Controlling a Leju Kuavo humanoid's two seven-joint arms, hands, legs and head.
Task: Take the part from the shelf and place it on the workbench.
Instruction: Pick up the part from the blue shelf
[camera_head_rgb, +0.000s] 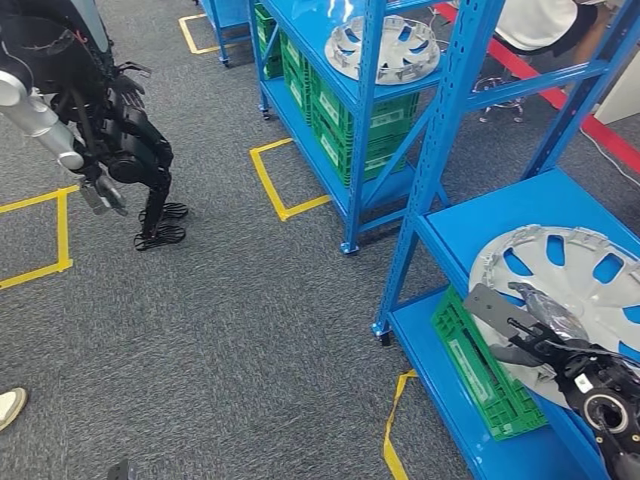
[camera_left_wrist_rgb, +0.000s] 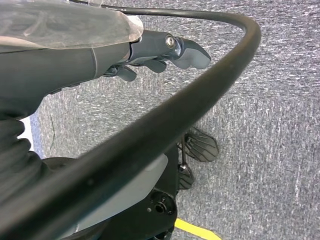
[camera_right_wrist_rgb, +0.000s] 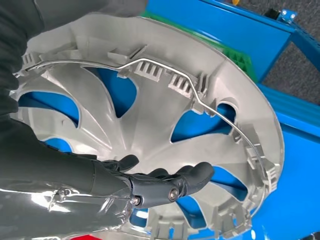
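Both hands empty: right hand (camera_right_wrist_rgb: 166, 182) spread over the hubcap (camera_right_wrist_rgb: 158, 120), left hand (camera_left_wrist_rgb: 166, 52) loosely extended

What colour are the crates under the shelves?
Green, with pale labels. The crates show best in the head view.

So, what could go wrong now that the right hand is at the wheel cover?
The right hand lies over the wheel cover without a clear grip, so the cover may slip when lifted. Its thin wire ring could catch a finger. The shelf post stands close, so the cover may hit it coming out.
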